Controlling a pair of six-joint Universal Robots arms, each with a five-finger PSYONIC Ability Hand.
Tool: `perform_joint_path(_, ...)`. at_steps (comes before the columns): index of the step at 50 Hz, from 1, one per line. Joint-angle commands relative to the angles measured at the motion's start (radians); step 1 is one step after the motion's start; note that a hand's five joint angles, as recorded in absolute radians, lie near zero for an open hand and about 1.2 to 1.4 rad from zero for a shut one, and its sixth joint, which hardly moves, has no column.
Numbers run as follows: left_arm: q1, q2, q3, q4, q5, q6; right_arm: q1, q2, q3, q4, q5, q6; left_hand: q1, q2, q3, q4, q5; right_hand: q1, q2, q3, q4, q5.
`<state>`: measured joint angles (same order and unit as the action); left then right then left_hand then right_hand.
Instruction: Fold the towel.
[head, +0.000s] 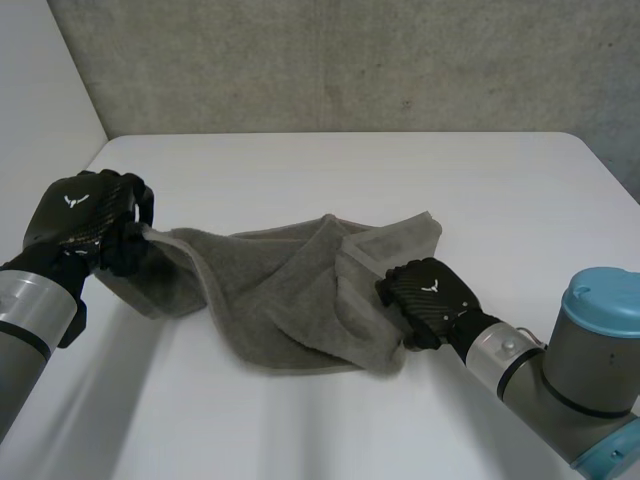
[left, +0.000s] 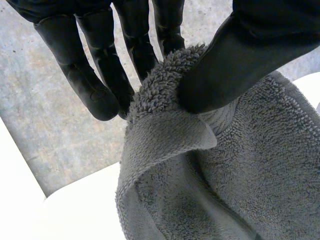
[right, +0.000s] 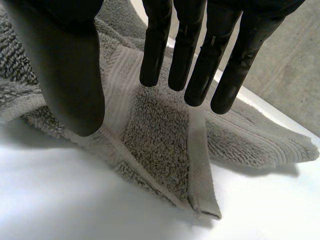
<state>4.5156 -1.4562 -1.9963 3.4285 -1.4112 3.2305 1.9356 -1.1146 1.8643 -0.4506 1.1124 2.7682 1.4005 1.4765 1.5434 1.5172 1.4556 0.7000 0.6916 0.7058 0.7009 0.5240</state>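
Observation:
A grey towel (head: 290, 300) lies crumpled across the middle of the white table (head: 350, 170). Its left end is lifted off the surface by my left hand (head: 85, 215). In the left wrist view that hand (left: 100, 65) pinches a towel (left: 250, 175) corner between thumb and fingers. My right hand (head: 425, 295) is low over the towel's right side, near a folded-over edge. From the right wrist, its fingers (right: 195, 50) are straight and the thumb stands apart. They hover just above a towel (right: 155, 125) corner without gripping it.
A concrete wall (head: 350, 60) stands behind the table's far edge. Bare table surface lies in front of the towel and beyond it. The table's right edge (head: 610, 170) runs close to my right arm (head: 590, 350).

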Motion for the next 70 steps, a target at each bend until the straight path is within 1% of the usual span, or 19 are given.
perform_joint_path(1,0.0,0.0,-0.005,0.0,0.0,0.0,0.017,0.024,-0.008,0.013,0.007,0.007,-0.004,-0.08,-0.147,-0.121,-0.234,0.01,0.019,0.005,0.009,0.012)
perform_joint_path(10,0.0,0.0,-0.012,0.002,0.0,0.0,-0.001,0.021,0.03,0.055,-0.002,-0.004,-0.004,-0.08,-0.147,-0.121,-0.234,-0.022,-0.013,-0.028,-0.023,-0.02)
perform_joint_path(15,-0.001,0.0,-0.013,0.002,0.0,0.0,-0.003,0.01,0.044,0.059,-0.002,-0.006,-0.004,-0.08,-0.147,-0.121,-0.234,-0.048,-0.04,-0.054,-0.049,-0.047)
perform_joint_path(32,-0.001,-0.001,-0.015,0.002,0.0,0.0,-0.003,0.009,0.064,0.056,-0.009,-0.007,-0.004,-0.08,-0.147,-0.121,-0.234,-0.031,-0.022,-0.037,-0.032,-0.029)
perform_joint_path(42,-0.001,-0.001,-0.016,0.003,0.0,0.0,0.002,0.022,0.038,0.021,0.003,-0.006,-0.004,-0.08,-0.147,-0.121,-0.234,0.072,0.08,0.066,0.071,0.073)
perform_joint_path(51,0.0,-0.001,-0.019,0.003,0.0,0.0,0.014,0.024,0.013,0.009,0.007,0.005,-0.004,-0.08,-0.147,-0.121,-0.234,0.09,0.098,0.084,0.089,0.091)
perform_joint_path(59,-0.001,0.0,-0.022,0.021,0.0,0.0,0.02,0.029,-0.001,0.004,0.032,0.007,-0.004,-0.08,-0.147,-0.121,-0.234,0.119,0.127,0.113,0.118,0.12)
perform_joint_path(61,-0.003,0.0,-0.022,0.021,-0.002,0.0,0.022,0.038,-0.004,0.004,0.032,0.007,-0.004,-0.08,-0.147,-0.121,-0.234,0.198,0.206,0.192,0.197,0.199)
perform_joint_path(62,-0.003,0.0,-0.022,0.021,-0.002,0.0,0.022,0.038,-0.004,0.004,0.032,0.007,-0.004,-0.08,-0.147,-0.121,-0.234,0.198,0.207,0.192,0.197,0.2)
perform_joint_path(64,-0.003,0.0,-0.022,0.021,0.0,0.0,0.022,0.039,-0.005,0.006,0.032,0.007,-0.004,-0.08,-0.147,-0.121,-0.234,0.359,0.367,0.353,0.358,0.36)
perform_joint_path(65,-0.003,0.0,-0.022,0.021,0.0,0.0,0.022,0.039,-0.005,0.006,0.032,0.007,-0.004,-0.08,-0.147,-0.121,-0.234,0.36,0.368,0.354,0.359,0.361)
perform_joint_path(66,-0.003,0.0,-0.022,0.021,-0.002,0.0,0.022,0.039,-0.005,0.006,0.032,0.008,-0.004,-0.08,-0.147,-0.121,-0.234,0.485,0.493,0.479,0.484,0.486)
perform_joint_path(67,-0.003,0.0,-0.022,0.021,-0.002,0.0,0.022,0.039,-0.005,0.006,0.032,0.008,-0.004,-0.08,-0.147,-0.121,-0.234,0.486,0.494,0.48,0.485,0.487)
perform_joint_path(68,-0.003,0.0,-0.022,0.021,-0.002,0.0,0.022,0.039,-0.007,0.009,0.029,0.008,-0.004,-0.08,-0.147,-0.121,-0.234,0.617,0.625,0.611,0.616,0.618)
perform_joint_path(69,-0.003,0.0,-0.022,0.021,0.0,0.0,0.02,0.039,-0.008,0.012,0.026,0.008,-0.004,-0.08,-0.147,-0.121,-0.234,0.696,0.704,0.69,0.695,0.697)
perform_joint_path(70,-0.003,0.0,-0.022,0.021,0.0,0.0,0.02,0.039,-0.008,0.012,0.026,0.008,-0.004,-0.08,-0.147,-0.121,-0.234,0.696,0.705,0.69,0.695,0.698)
